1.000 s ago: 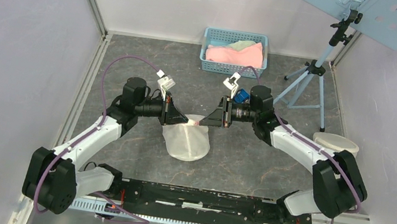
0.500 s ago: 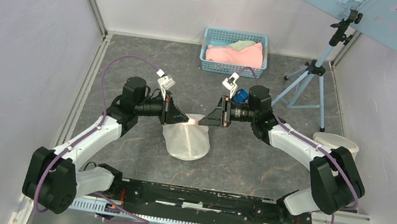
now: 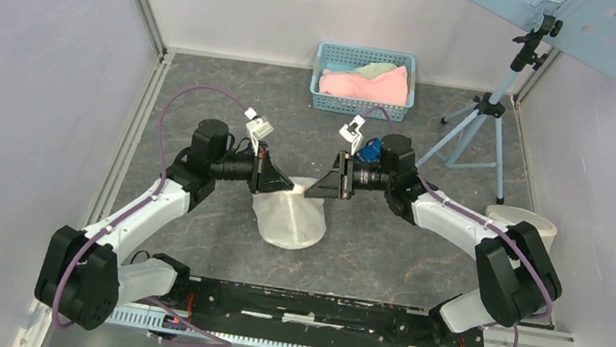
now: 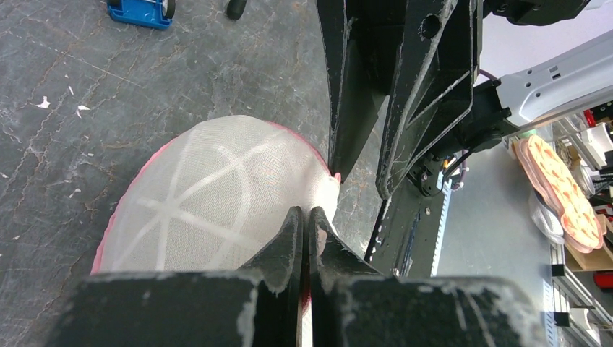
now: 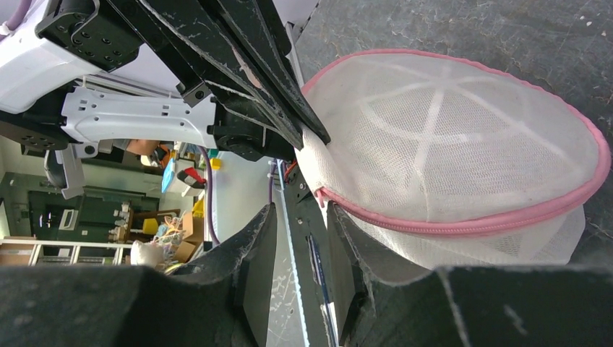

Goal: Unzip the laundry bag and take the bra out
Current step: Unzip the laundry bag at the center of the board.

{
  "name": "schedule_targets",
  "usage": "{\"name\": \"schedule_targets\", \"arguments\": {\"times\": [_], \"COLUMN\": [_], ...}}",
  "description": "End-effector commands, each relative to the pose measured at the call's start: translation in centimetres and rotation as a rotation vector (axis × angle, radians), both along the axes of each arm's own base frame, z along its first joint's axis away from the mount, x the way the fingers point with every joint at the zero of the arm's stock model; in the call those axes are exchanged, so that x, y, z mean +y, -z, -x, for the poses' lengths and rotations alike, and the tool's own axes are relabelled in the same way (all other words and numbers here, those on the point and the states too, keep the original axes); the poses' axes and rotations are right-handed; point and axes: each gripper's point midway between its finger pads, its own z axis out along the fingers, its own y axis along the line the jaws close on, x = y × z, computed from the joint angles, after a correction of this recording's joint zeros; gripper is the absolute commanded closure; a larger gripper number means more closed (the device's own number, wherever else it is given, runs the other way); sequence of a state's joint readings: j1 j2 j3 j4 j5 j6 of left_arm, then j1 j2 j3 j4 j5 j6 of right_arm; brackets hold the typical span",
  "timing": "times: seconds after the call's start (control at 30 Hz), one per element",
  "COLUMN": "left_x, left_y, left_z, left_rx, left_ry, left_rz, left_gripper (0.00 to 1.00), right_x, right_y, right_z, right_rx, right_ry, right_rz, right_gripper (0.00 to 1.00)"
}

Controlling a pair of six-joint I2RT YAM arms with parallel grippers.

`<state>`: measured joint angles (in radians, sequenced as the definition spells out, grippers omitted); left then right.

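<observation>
Grey, marbled table (image 3: 385, 249) fills the middle of the overhead view, and both arms reach in over it to meet at the centre. In the upper middle a blue basket (image 3: 368, 58) of pink and pale cloth sits well apart from the work, so I leave it alone.

The white mesh laundry bag (image 3: 288, 218) hangs from my left gripper above the table, just below where the arms meet. It is a domed pouch with a pink rim.

My left gripper (image 4: 304, 213) has its jaws pressed together, pinching the bag's upper edge. A sliver of mesh shows between the fingers at the bottom of the left wrist view. My right gripper (image 5: 300, 210) faces it with its jaws partly spread and nothing between them.

The pink zip (image 5: 463, 228) runs unbroken around the rim. Its end sits just beside the right-hand finger in the right wrist view.

I judge the task barely begun. The bag is anchored, but I see no gap in the zip anywhere. I cannot make out the pull tab.

The bra itself I cannot pick out through the mesh, where only white ribs show. The pull has yet to be caught, the zip run open, and the bra lifted out.
</observation>
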<state>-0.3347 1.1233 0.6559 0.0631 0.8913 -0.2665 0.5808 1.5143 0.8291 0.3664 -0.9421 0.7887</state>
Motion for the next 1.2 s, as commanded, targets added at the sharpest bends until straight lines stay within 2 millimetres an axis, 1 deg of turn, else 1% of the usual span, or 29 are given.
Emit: {"name": "schedule_targets", "arguments": {"times": [0.0,0.4,0.47,0.7,0.73,0.77,0.8,1.17], "left_x": [-0.9,-1.6,-1.7,-1.6,-1.5,-1.5,-1.4,0.2], "left_y": [-2.8,-2.8,-2.8,-2.7,-2.7,-2.5,-2.5,-1.7], "left_z": [-0.6,0.1,0.2,0.0,0.0,0.0,-0.1,-1.1], "left_rx": [-0.046,-0.044,-0.044,-0.043,-0.045,-0.046,-0.049,-0.072], "left_ry": [0.019,0.05,0.052,0.041,0.039,0.035,0.033,-0.001], "left_rz": [0.052,0.06,0.06,0.053,0.051,0.047,0.044,0.004], "left_gripper": [0.98,0.98,0.98,0.98,0.98,0.98,0.98,0.98], "right_x": [0.7,1.2,1.3,1.1,1.0,0.9,0.8,-0.8], "right_y": [-1.3,-1.7,-1.8,-1.8,-1.7,-1.6,-1.6,-0.2], "right_z": [-0.6,-0.9,-0.9,-1.0,-1.0,-1.1,-1.2,-2.3], "right_rx": [-0.055,-0.064,-0.068,-0.093,-0.099,-0.105,-0.112,-0.168], "right_ry": [-0.006,-0.01,-0.012,-0.006,-0.002,0.001,0.002,0.036], "right_rz": [-0.037,-0.045,-0.047,-0.039,-0.032,-0.023,-0.018,0.043], "right_gripper": [0.63,0.63,0.66,0.86,0.91,0.97,1.0,1.0]}}
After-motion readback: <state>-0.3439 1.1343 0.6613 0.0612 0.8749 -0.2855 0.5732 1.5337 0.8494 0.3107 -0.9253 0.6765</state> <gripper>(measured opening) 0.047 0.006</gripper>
